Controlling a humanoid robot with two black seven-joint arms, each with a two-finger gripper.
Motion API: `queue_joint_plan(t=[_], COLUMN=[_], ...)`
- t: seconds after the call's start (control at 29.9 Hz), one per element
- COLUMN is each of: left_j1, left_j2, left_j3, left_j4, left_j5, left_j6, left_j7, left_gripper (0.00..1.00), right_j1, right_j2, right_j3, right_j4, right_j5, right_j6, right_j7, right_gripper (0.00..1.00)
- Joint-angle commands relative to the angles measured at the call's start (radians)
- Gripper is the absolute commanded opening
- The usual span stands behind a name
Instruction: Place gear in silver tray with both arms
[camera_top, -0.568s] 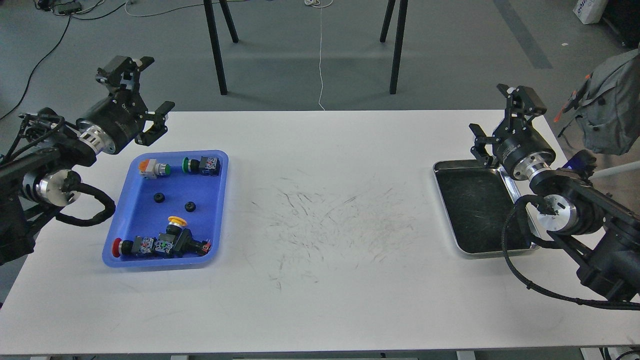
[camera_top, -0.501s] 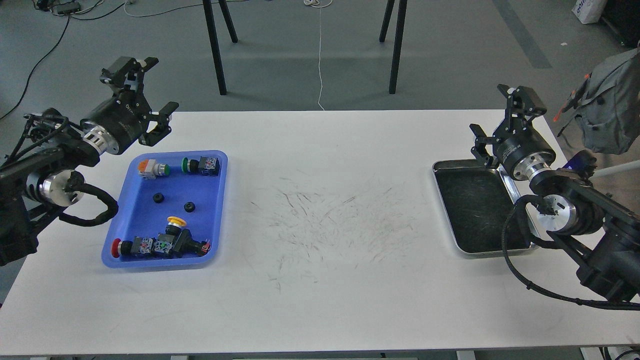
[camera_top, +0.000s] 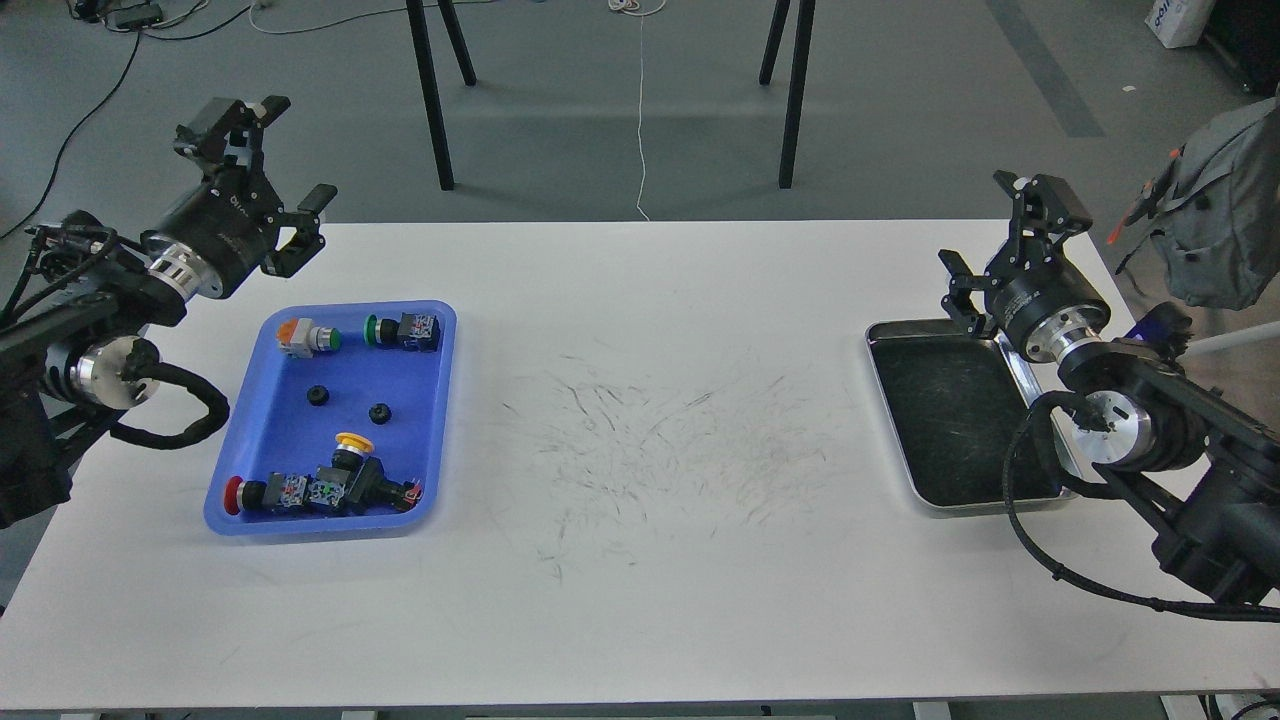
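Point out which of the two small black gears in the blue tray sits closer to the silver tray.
The right-hand gear, lower in the blue tray; the other gear lies farther left, away from the silver tray.

Bright even overhead light, sharp focus, soft shadows, little glare

No legible text anywhere.
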Motion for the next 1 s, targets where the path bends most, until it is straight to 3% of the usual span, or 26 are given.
queue_joint_plan(t=[0.0,0.6,0.97], left_j1=[0.001,0.041,0.060], left_j2=[0.008,-0.004,-0.005], left_j3=[-0.011,-0.122,-0.082], left_j4=[-0.005,0.015,0.007], left_j5=[-0.014,-0.089,-0.056], left_j6=[-0.069,-0.077,-0.048], left_j7=[0.001,-0.001,-0.001], left_gripper=[1.00,1.00,1.00], right_j1=[0.000,-0.002,-0.006], right_j2=[0.000,0.000,0.000], right_j3=[-0.001,-0.003,-0.003], right_j4=[0.001,0.001,0.001], right_j5=[0.000,0.000,-0.001], right_j6=[0.000,0.000,0.000], right_j7=[0.000,0.001,0.001], right_gripper=[0.98,0.99,0.99])
